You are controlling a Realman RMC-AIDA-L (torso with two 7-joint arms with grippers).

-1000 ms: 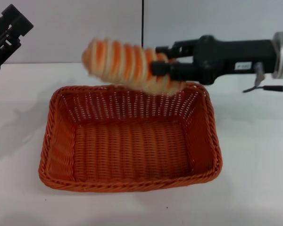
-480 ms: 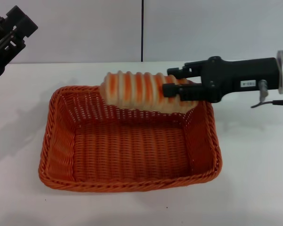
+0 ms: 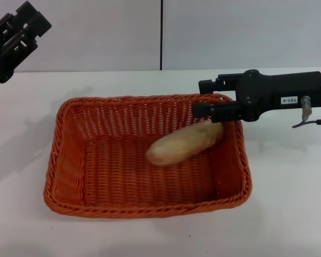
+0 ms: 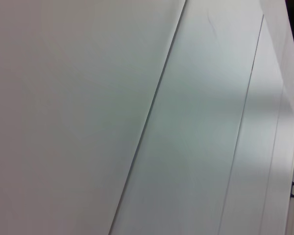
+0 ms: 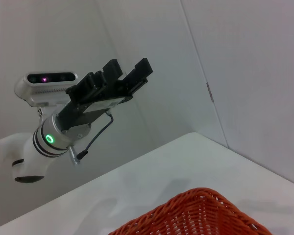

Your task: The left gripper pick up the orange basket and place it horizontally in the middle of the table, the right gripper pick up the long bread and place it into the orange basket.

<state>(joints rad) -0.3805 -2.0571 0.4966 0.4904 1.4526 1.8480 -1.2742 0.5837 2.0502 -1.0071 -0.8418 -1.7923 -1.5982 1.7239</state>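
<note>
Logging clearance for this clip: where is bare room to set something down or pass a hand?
Bare table lies on the robot's right of the orange basket, along the near edge in front of it, and on its left. Inside, the left half of the floor is free. Crowded: the far right corner, where the long bread lies under the right gripper. The left gripper is raised far left.
</note>
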